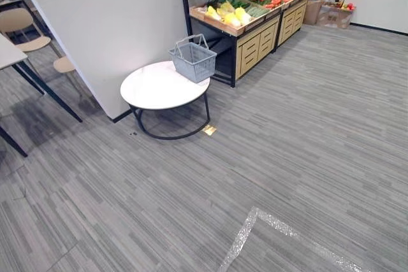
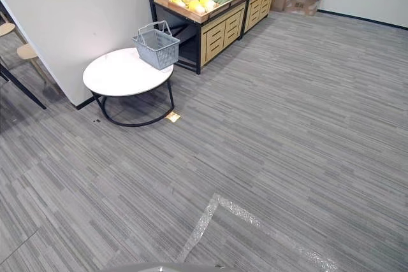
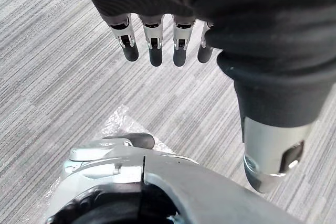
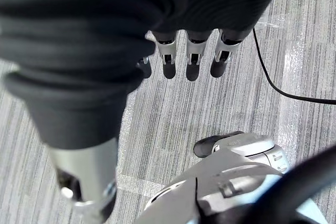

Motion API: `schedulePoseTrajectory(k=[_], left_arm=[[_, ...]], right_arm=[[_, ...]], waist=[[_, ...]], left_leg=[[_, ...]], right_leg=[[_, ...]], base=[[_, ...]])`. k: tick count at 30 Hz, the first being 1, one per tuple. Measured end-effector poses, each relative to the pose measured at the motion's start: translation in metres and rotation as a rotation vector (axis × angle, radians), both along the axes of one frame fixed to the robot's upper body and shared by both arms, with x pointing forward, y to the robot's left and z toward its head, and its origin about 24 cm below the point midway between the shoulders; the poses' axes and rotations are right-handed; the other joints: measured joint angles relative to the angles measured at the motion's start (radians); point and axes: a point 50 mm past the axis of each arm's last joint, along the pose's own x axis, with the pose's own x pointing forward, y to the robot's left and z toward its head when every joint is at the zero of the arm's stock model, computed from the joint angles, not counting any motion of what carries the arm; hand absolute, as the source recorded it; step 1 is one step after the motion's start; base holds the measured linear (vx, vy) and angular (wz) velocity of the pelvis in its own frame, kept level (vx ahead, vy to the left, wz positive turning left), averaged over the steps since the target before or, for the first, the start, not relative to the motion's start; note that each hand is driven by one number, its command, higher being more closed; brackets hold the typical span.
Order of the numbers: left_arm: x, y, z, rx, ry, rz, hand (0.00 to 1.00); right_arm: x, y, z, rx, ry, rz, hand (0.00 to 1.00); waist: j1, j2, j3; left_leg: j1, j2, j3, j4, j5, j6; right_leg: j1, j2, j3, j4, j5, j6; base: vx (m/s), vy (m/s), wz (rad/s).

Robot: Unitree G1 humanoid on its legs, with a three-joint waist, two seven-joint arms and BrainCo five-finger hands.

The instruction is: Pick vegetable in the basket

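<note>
Well apart from the robot, the basket sits at the edge of the worktop nearest the stand, probably to be handy for its vegetables. Left hand and right hand hang over the floor, fingers straight, holding nothing.

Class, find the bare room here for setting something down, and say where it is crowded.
The round white table is bare from its near and left rim up to the grey basket at its far right edge. The wooden shelf behind is crowded: vegetables fill its trays.
</note>
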Motion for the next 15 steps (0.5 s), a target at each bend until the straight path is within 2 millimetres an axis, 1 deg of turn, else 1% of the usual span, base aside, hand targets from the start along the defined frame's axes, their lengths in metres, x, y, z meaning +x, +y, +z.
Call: schedulePoseTrajectory(k=[1, 3, 5, 6, 8, 9, 15], left_arm=[[0.0007, 0.0009, 0.0003, 0.003, -0.006, -0.001, 0.0], [0.0025, 0.0022, 0.0007, 0.008, -0.013, -0.003, 0.0], [0.0026, 0.0024, 0.0008, 0.01, -0.013, -0.004, 0.0], [0.0025, 0.0024, 0.0008, 0.013, -0.012, -0.007, 0.0], [0.0023, 0.0025, 0.0008, 0.018, -0.011, -0.008, 0.0], [0.0022, 0.0025, 0.0008, 0.018, -0.011, -0.009, 0.0], [0.0022, 0.0023, 0.0008, 0.018, -0.014, -0.015, 0.0]], right_arm=[[0.0037, 0.0011, 0.0, 0.002, -0.008, 0.005, 0.0], [0.0082, 0.0024, 0.0, 0.004, -0.018, 0.009, 0.0], [0.0081, 0.0027, 0.0, 0.003, -0.017, 0.008, 0.0], [0.0082, 0.0027, 0.0, 0.003, -0.018, 0.009, 0.0], [0.0082, 0.0027, 0.0, 0.002, -0.018, 0.008, 0.0], [0.0081, 0.0027, 0.0, 0.001, -0.017, 0.008, 0.0], [0.0075, 0.0028, 0.0, 0.001, -0.017, 0.01, 0.0]], waist=[[0.0, -0.013, 0.008], [0.0, -0.011, 0.017], [0.0, -0.012, 0.018], [0.0, -0.018, 0.021], [0.0, -0.017, 0.021], [0.0, -0.021, 0.023], [0.0, -0.022, 0.023]], left_leg=[[0.0, 0.0, 0.0, 0.0, 0.0, -0.001], [0.009, 0.001, 0.0, 0.0, -0.001, -0.001], [0.01, 0.001, 0.0, -0.004, -0.001, -0.002], [0.01, 0.001, 0.0, -0.006, -0.002, -0.002], [0.009, 0.001, 0.0, -0.006, -0.003, -0.005], [0.009, 0.001, 0.0, -0.006, -0.003, -0.005], [0.009, 0.001, 0.0, -0.006, -0.003, -0.004]], right_leg=[[0.0, 0.0, -0.001, 0.0, -0.001, 0.001], [0.01, 0.0, -0.003, 0.0, -0.001, 0.002], [0.015, 0.0, -0.004, 0.0, -0.005, 0.008], [0.014, -0.001, -0.005, 0.0, -0.006, 0.008], [0.014, -0.001, -0.008, -0.001, -0.006, 0.008], [0.014, -0.001, -0.009, -0.004, -0.006, 0.008], [0.015, -0.001, -0.015, -0.015, -0.005, 0.009]], base=[[0.0, 0.0, 0.0], [-0.02, -0.011, 0.0], [-0.08, -0.022, 0.01], [-0.09, -0.018, 0.01], [-0.07, -0.013, 0.01], [-0.06, -0.012, 0.01], [-0.02, -0.005, 0.01]])
